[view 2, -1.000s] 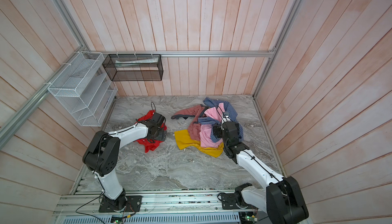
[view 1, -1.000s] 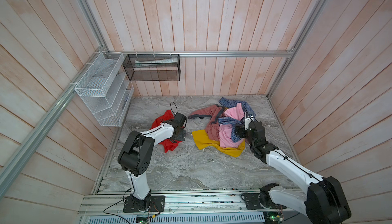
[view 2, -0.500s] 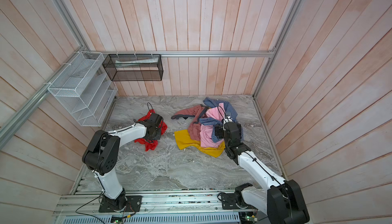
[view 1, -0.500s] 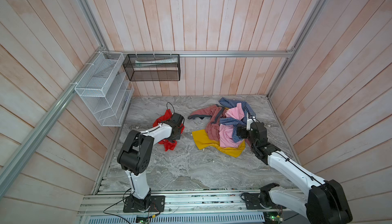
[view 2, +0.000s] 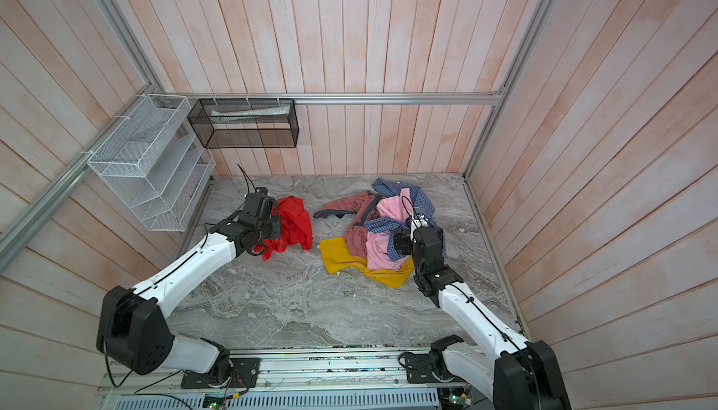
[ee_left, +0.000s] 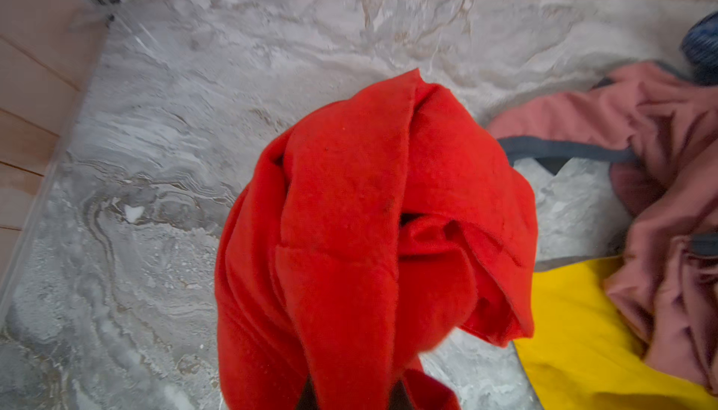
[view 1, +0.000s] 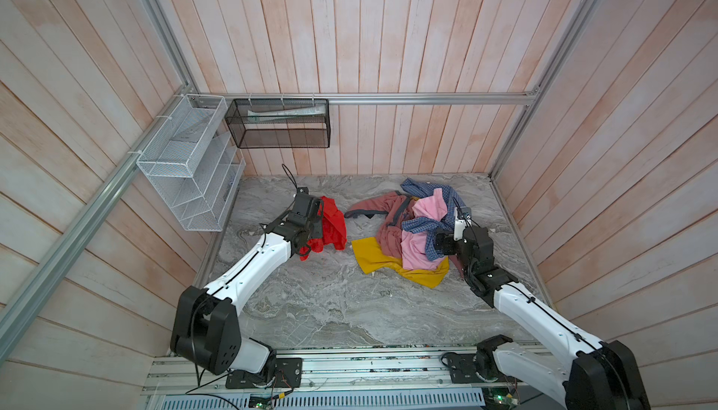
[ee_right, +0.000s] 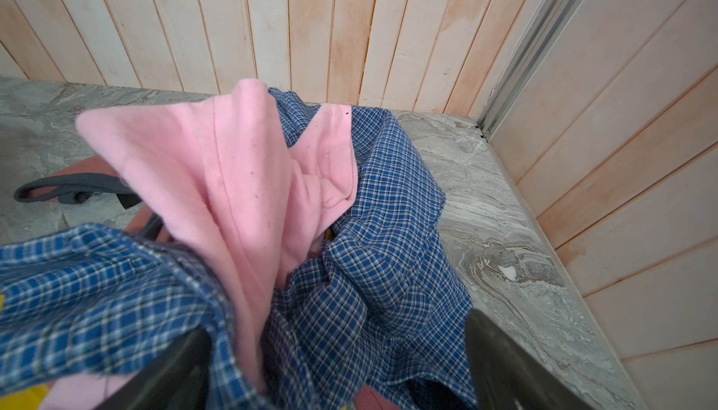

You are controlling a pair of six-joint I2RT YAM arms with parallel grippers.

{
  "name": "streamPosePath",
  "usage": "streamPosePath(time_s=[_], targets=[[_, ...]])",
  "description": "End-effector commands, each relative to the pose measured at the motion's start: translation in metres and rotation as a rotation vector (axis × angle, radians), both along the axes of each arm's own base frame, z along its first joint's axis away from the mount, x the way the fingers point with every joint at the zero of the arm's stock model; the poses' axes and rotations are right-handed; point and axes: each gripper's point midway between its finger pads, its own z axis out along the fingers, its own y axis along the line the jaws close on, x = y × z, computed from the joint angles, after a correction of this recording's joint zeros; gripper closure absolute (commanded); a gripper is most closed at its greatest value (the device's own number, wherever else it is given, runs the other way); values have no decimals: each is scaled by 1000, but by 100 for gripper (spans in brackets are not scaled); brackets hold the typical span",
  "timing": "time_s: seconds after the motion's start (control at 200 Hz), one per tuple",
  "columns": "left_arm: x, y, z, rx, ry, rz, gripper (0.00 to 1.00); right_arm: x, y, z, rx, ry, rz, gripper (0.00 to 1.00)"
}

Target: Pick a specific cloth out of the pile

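Grey-veined marble forms the surface (view 1: 330,311), walled by pale pink wooden planks. A second ago the left gripper (view 1: 318,215) stood open over the cloth (view 1: 333,225), which lay spread lower on the marble. Now we see its jaws clenched on the red fabric, which is bunched and drawn up toward the back edge. In the left wrist view the cloth (ee_left: 369,194) rises in thick folds from between the two dark fingers (ee_left: 307,396). We cannot tell whether its lower end touches the marble. In both top views it sits in the left half of the surface, nearer the left edge. A narrow strip of bare marble separates it from the pile (view 1: 412,233), which lies toward the back right corner. The right gripper (ee_right: 338,365) has hardly moved. Its jaws stand wide apart, pushed into the blue checked shirt (ee_right: 388,233) and the light pink garment (ee_right: 233,178), clamping nothing. A mustard-yellow piece (view 1: 388,264) spreads at the pile's front and a dusty-rose one (view 1: 388,213) on its left side. On the walls hang a white wire rack (view 1: 186,171) and a black mesh basket (view 1: 279,124). The basket holds a printed sheet (view 1: 283,110) whose text is too small for us to read.
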Motion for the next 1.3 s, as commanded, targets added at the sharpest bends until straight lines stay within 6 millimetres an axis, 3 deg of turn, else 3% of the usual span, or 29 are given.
streamPosePath(time_s=[0.0,0.305,0.415,0.515,0.63,0.785,0.995,1.296], targets=[[5,16,58,-16,-177,86,100,0,-1,9,12,-41,2,2],[-18,50,132,19,-378,190,100,1,0,16,23,-58,6,2],[-22,64,141,64,-400,231,100,1,1,17,24,-60,8,2],[-21,77,137,74,-397,271,100,1,0,19,25,-64,6,2],[-16,88,119,62,-385,314,100,-1,-1,20,25,-67,1,2],[-4,96,74,16,-316,340,100,-3,-2,23,23,-72,1,2],[2,89,16,-13,-188,328,100,-8,-7,23,12,-80,-11,2],[-10,73,-79,-46,47,290,100,-8,-9,21,0,-77,-15,2]])
